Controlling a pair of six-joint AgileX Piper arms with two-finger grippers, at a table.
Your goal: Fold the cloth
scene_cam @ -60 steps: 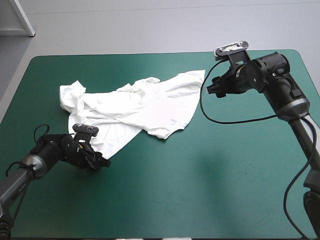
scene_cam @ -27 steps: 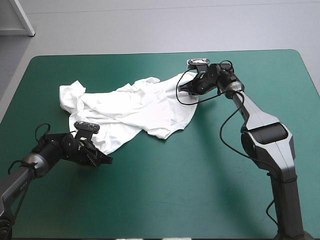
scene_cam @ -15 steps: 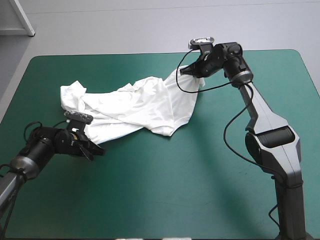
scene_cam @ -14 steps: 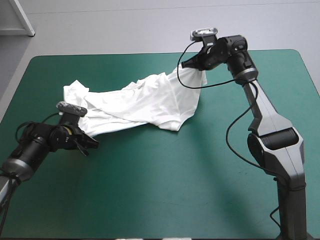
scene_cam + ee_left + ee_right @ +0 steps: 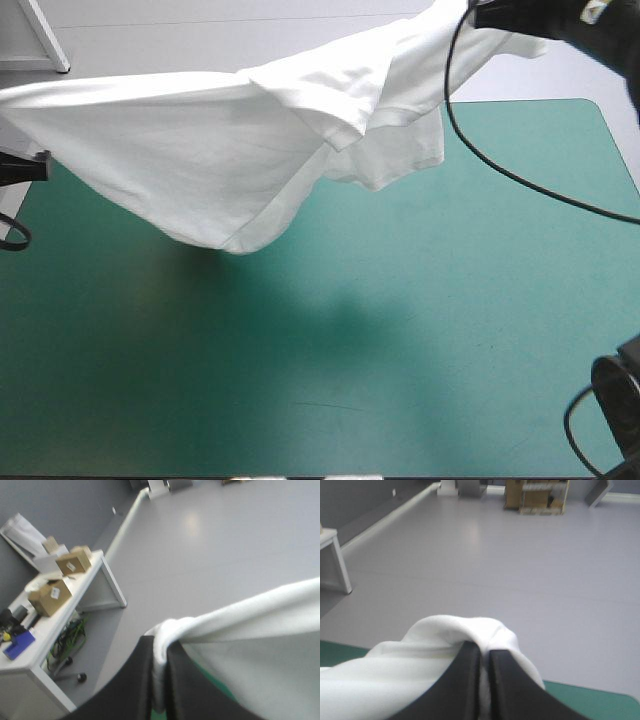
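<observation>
At the left edge, the left pincer [image 5: 160, 651] pinches a bunched edge of the white T-shirt [image 5: 190, 150]. The T-shirt hangs stretched in the air over the far part of the teal-green worktop [image 5: 420, 340], sagging mid-span. At the far right, the right pincer [image 5: 485, 654] pinches the other end.
</observation>
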